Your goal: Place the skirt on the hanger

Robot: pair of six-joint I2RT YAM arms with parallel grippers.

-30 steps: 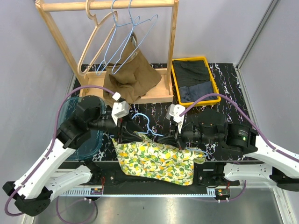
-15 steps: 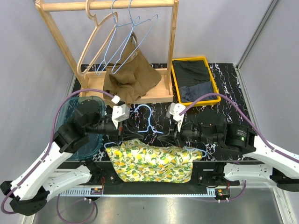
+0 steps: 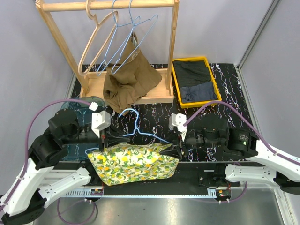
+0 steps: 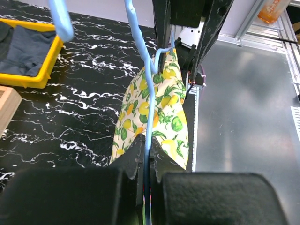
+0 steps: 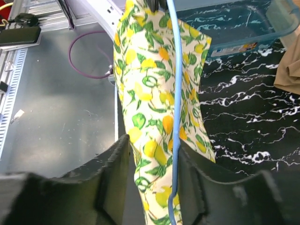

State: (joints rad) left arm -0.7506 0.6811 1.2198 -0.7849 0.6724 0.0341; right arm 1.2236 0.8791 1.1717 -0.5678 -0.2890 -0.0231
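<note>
Lemon-print skirt (image 3: 133, 164) draped over a blue hanger (image 5: 175, 93), hanging down past the near edge of the black marbled tabletop (image 3: 234, 93), a little left of that edge's middle. Hanger hook pointing toward the far edge, lifted clear of the surface.

Left gripper (image 4: 148, 143) at the skirt's left end, fingers pinched tight together on the hanger's thin blue wire. In the left wrist view, wire running straight out from between the black fingertips, with the yellow and green fabric hanging alongside it.

Right gripper (image 5: 152, 143) at the skirt's right end, fingers parted, gripping nothing. In the right wrist view, fabric and blue wire both passing through the gap, the wire just beside one finger; contact impossible to tell.

Toward the far left corner, a wooden rack (image 3: 173, 47) with a brown garment (image 3: 131, 79) slumped over its base. Toward the far edge, just right of the rack, a yellow tray (image 3: 190, 59) of dark folded clothes. Near the left edge, a clear blue bin (image 5: 243, 33), largely hidden under the left arm in the overhead view.
</note>
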